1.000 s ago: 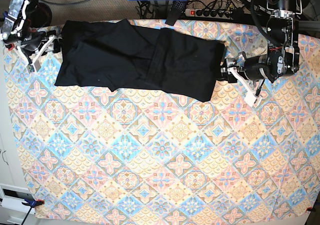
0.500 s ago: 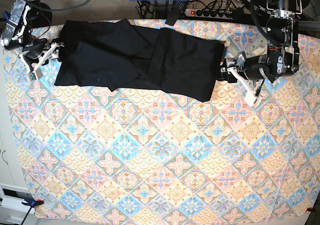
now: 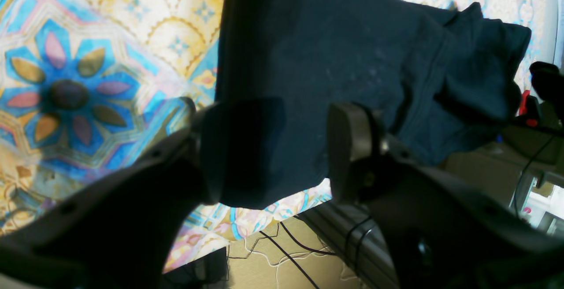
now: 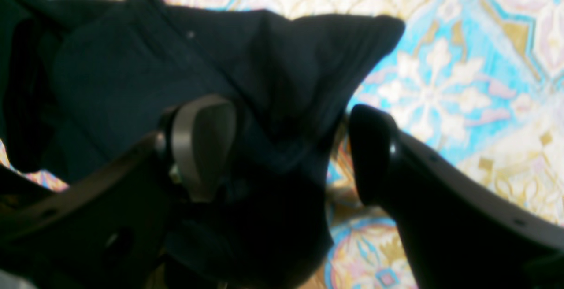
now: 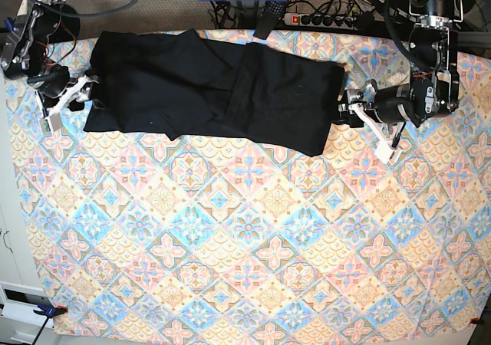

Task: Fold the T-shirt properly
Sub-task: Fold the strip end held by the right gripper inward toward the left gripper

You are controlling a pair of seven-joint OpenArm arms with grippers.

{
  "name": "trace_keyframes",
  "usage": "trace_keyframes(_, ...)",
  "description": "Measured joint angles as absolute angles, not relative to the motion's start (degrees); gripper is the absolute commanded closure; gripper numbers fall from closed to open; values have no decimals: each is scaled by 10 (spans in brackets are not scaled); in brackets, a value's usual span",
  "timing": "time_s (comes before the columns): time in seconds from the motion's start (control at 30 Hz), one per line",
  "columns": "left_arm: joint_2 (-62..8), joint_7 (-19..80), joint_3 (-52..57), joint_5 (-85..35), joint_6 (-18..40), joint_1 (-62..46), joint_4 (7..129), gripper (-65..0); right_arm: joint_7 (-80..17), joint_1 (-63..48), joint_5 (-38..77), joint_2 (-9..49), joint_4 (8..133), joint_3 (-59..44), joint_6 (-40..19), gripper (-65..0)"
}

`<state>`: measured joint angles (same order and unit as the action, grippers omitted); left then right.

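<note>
Nearest the base camera: a wide stretch of patterned cloth (image 5: 245, 253) in pink, blue and yellow tiles, covering the counter, bare of objects.

Further back, near the far edge: black T-shirt (image 5: 215, 88), lying flat as a long band across the counter, already folded lengthwise, with overlapping layers and a crease near the middle.

At the shirt's end on the base view's right: left tool (image 5: 354, 109), raised above the cloth, just beside the hem. From its wrist camera: left tool (image 3: 286, 148) with fingers partly open, one on either side of a corner of the shirt (image 3: 352, 60), fabric below them but not pinched.

At the opposite end: right tool (image 5: 73, 96), above the shirt's edge. From its wrist camera: right tool (image 4: 291, 157) spread wider, bunched fabric (image 4: 176, 68) below the gap, no squeeze visible.

Beyond the counter: a power strip (image 5: 322, 19) and tangled cables.

Risks, as a judgement: closing on only the top layer, so the fold peels apart when lifted; uneven grip depth at the two ends, skewing the next fold; dragging the counter cloth along with the shirt; lifting one end ahead of the other, twisting the band.
</note>
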<state>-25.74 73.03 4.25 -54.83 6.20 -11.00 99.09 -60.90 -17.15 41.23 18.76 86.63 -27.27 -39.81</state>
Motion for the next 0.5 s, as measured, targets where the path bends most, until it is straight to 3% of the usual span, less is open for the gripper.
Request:
trace_keyframes(0.3,-257,730,43,-548,62,-110,991,-346,-606,-172,415,193,857,-249,-398,-437)
trace_keyframes(0.5,-257,730,43,-548,62,-110,991,-346,-600,-169,399,190,779,-216,-399,-437)
